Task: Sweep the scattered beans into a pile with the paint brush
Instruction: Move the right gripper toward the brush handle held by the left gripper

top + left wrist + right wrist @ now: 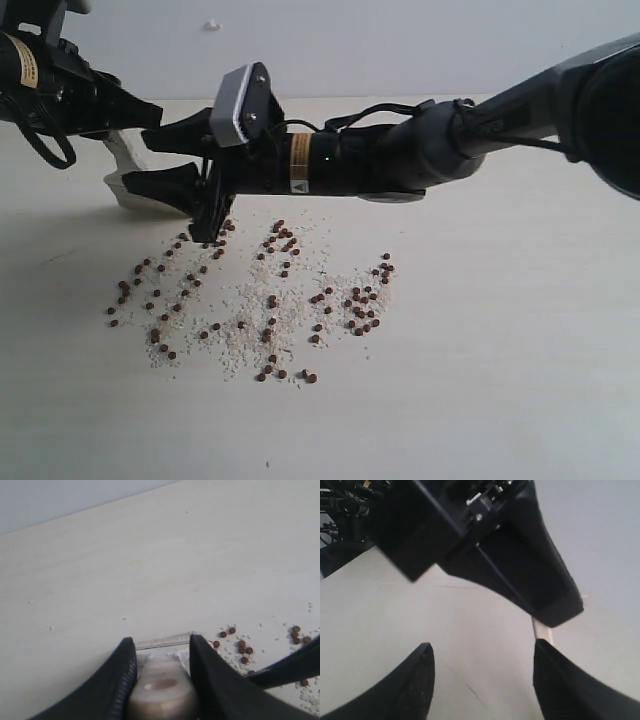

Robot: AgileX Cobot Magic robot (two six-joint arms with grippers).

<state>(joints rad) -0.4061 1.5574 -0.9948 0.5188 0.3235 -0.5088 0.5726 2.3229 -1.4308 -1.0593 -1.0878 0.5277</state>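
Note:
The beans (270,300) lie scattered across the table among fine white grains, with a denser cluster (360,305) to the right; no heaped pile shows. At the far left my left gripper (140,115) is shut on the paint brush (122,170), which points down at the table. The left wrist view shows the pale handle end (162,685) clamped in the left gripper (162,645), with beans (242,647) beside it. My right gripper (140,160) has reached across and stands open (482,647) next to the brush; a sliver of the brush's pale wood (542,630) shows by one finger.
The pale table (520,380) runs back to a grey wall (400,40). The right arm (450,135) stretches low across the back of the bean field. The left gripper's black body (485,545) fills the space just ahead of the right gripper.

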